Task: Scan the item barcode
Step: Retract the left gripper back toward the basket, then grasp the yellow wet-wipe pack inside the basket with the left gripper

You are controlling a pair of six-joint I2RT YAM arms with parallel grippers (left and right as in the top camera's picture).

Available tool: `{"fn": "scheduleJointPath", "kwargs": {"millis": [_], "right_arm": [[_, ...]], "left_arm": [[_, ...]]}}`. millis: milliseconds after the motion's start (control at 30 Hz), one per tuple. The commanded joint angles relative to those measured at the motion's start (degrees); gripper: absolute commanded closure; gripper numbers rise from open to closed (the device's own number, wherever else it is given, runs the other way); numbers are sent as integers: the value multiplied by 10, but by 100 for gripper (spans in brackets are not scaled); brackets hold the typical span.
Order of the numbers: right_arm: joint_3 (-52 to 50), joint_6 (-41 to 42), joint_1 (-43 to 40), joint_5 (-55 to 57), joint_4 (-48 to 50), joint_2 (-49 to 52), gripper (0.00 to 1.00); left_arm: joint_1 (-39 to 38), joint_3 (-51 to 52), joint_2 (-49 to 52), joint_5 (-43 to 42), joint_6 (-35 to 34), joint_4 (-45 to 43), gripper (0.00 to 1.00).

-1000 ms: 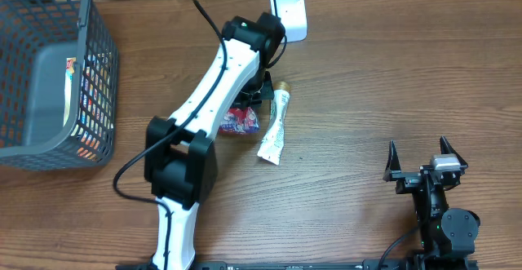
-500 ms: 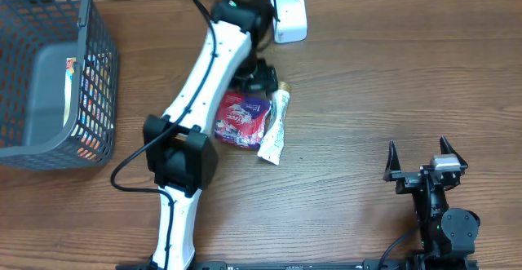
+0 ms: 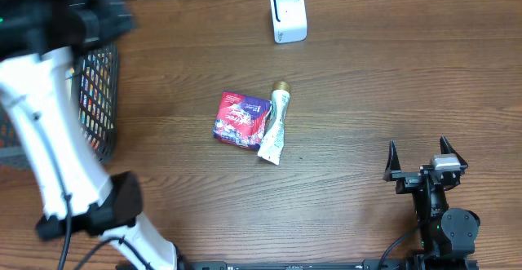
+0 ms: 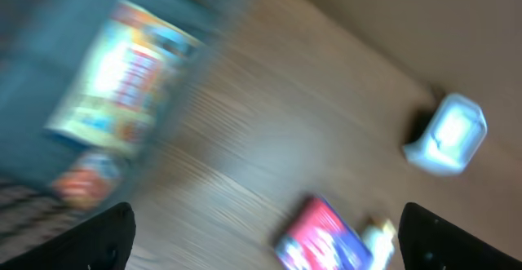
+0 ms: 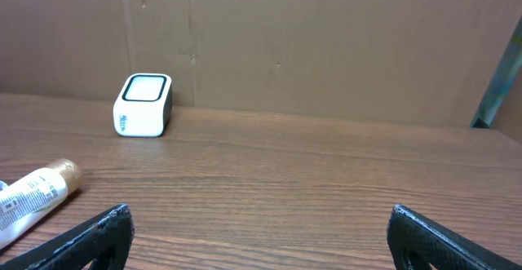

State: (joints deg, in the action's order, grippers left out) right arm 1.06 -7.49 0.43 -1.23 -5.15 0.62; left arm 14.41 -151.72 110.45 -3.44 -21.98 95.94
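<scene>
The wooden table [image 3: 367, 82] fills the overhead view. The left arm [image 3: 49, 139] is a blurred white sweep up the left side, crossing in front of the dark mesh basket [image 3: 102, 99] at the upper left. The left gripper [image 4: 265, 241] is spread wide with nothing between its fingers. Its own camera (badly smeared) looks down on a colourful packet [image 4: 122, 74] inside the basket and on the tabletop.

The right arm [image 3: 444, 221] sits at the lower right corner. The right gripper [image 3: 419, 152] is also splayed fully and empty, well apart from everything else.

Near the table's middle lies a red pouch [image 3: 241, 119], flat. A white tube [image 3: 276, 127] with a gold cap lies against the pouch's right edge. The small white scanner [image 3: 287, 15] stands upright near the far edge, apart from both items.
</scene>
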Motion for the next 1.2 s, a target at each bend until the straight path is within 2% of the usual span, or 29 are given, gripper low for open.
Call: {"fn": "scheduleJointPath", "kwargs": {"millis": [0,67,233,500,767,867,1067,1167], "right_arm": [[-6,2,3,1,3,-5,0],[-6,2,3,1,3,-5,0],[-6,2,3,1,3,-5,0],[-6,2,3,1,3,-5,0],[-6,2,3,1,3,-5,0],[-6,2,3,1,3,-5,0],[-6,2,3,1,3,-5,0],[-6,2,3,1,3,-5,0]], "left_arm": [[112,-9,-21,34,28,0,3],[168,6,-7,53,-12,-6,2],[213,13,67,64,-13,-42,1],[203,12,204,66,54,-120,3],[187,12,296,62,117,-109,6],[176,13,326,15,155,-104,8],[153,13,350,37,158,-104,10],[145,14,361,45,157,-97,22]]}}
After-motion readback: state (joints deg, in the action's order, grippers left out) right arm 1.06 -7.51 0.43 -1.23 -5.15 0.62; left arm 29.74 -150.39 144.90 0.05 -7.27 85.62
